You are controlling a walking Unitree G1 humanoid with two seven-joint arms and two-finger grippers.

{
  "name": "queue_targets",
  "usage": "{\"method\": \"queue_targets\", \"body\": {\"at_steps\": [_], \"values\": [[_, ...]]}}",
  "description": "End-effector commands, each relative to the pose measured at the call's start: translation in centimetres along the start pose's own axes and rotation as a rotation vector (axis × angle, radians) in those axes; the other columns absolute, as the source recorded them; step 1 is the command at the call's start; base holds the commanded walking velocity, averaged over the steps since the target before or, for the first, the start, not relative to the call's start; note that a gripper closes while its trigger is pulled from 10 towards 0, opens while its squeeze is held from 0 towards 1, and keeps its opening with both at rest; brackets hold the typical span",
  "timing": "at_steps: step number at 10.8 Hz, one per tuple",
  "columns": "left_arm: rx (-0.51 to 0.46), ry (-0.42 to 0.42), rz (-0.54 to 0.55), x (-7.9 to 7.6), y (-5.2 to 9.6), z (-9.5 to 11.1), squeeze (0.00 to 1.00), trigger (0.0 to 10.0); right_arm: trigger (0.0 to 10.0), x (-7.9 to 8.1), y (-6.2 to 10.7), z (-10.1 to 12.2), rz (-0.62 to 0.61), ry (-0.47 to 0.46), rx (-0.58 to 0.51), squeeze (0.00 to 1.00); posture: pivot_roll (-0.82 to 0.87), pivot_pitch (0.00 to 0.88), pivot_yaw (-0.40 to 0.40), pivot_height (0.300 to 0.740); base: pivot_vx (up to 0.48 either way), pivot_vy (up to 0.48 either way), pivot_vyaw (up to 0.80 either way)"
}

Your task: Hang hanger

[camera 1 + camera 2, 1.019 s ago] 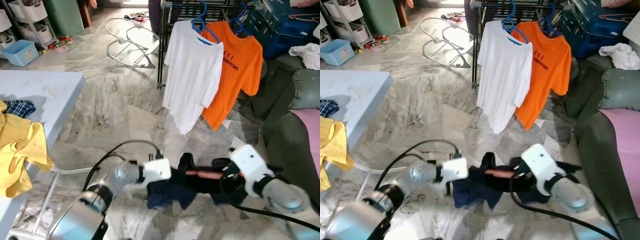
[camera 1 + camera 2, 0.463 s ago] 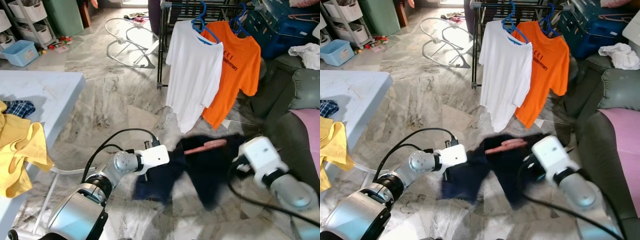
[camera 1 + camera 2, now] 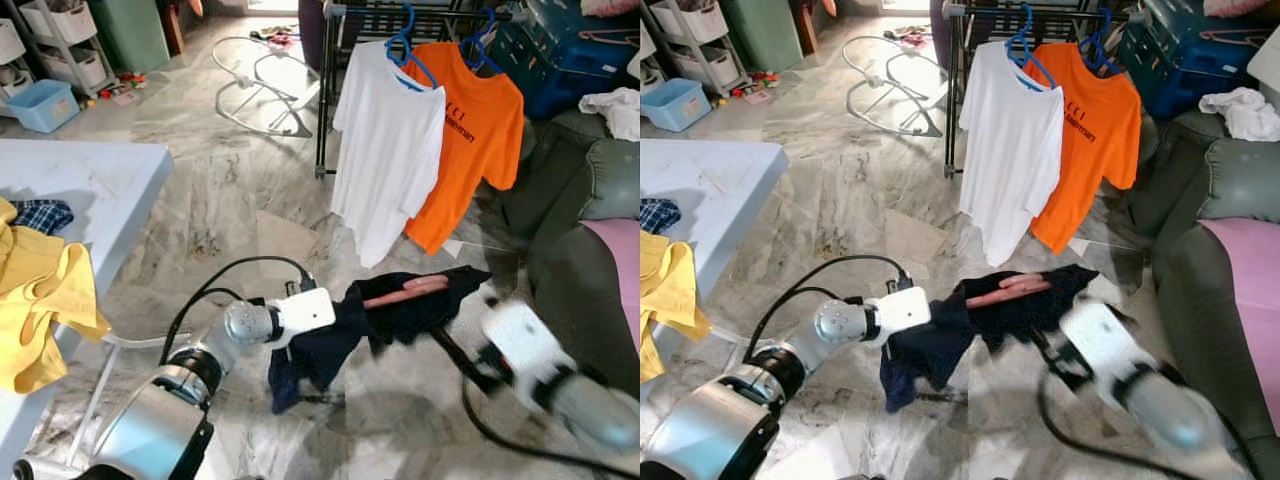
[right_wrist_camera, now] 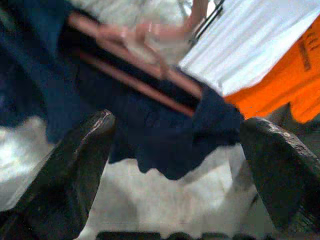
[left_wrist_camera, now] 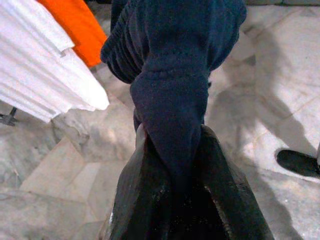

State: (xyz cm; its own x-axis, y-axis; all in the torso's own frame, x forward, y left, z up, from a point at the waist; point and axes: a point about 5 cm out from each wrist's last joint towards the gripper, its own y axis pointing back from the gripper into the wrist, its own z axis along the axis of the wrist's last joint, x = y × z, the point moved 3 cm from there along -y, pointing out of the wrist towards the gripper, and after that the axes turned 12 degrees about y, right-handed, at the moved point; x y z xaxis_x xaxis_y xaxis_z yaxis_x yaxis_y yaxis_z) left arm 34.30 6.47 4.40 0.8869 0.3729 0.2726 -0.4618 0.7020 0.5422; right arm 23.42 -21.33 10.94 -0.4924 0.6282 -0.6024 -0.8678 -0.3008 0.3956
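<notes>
A dark navy garment (image 3: 400, 312) hangs on a pink hanger (image 3: 405, 291) low over the marble floor. My left gripper (image 3: 345, 312) is shut on a fold of that garment (image 5: 172, 100), its fingers (image 5: 225, 200) pinching the cloth. My right gripper (image 3: 452, 350) is blurred, to the right of and below the garment, apart from it. In the right wrist view it stands open (image 4: 177, 122), with the hanger (image 4: 135, 55) and garment ahead of the fingers. Beyond stands a black rack (image 3: 345, 12) with a white shirt (image 3: 385, 150) and an orange shirt (image 3: 470, 130) on blue hangers.
A white table (image 3: 90, 190) with a yellow cloth (image 3: 40, 300) stands to my left. A green sofa (image 3: 590, 230) is at the right. A white wire frame (image 3: 260, 90) lies on the floor behind, with storage bins (image 3: 40, 100) at the far left.
My right gripper has let go of the garment and drawn back down to the right. The garment now hangs from my left gripper alone, its right side lifted toward the rack.
</notes>
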Motion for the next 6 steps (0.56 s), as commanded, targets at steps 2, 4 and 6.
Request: {"method": "queue_targets", "body": {"at_steps": [2, 4, 6], "values": [[-0.052, -0.058, -0.012, 1.0, 0.4, 1.7, 0.00, 0.0, 10.0, -1.0, 1.8, -1.6, -0.012, 0.052, 0.056, 1.00, -0.13, 0.081, 0.002, 0.740, 0.000, 0.000, 0.00], [-0.108, -0.116, -0.107, 1.0, 0.9, 3.1, 0.00, 0.0, 10.0, -1.3, 3.1, -3.4, -0.012, 0.103, 0.124, 1.00, -0.14, 0.089, 0.011, 0.740, 0.000, 0.000, 0.00], [-0.115, -0.202, -0.219, 0.2, 1.4, 3.4, 0.00, 0.0, 10.0, -1.9, 3.2, -3.2, 0.006, 0.196, 0.105, 1.00, -0.14, 0.101, 0.014, 0.740, 0.000, 0.000, 0.00]]}}
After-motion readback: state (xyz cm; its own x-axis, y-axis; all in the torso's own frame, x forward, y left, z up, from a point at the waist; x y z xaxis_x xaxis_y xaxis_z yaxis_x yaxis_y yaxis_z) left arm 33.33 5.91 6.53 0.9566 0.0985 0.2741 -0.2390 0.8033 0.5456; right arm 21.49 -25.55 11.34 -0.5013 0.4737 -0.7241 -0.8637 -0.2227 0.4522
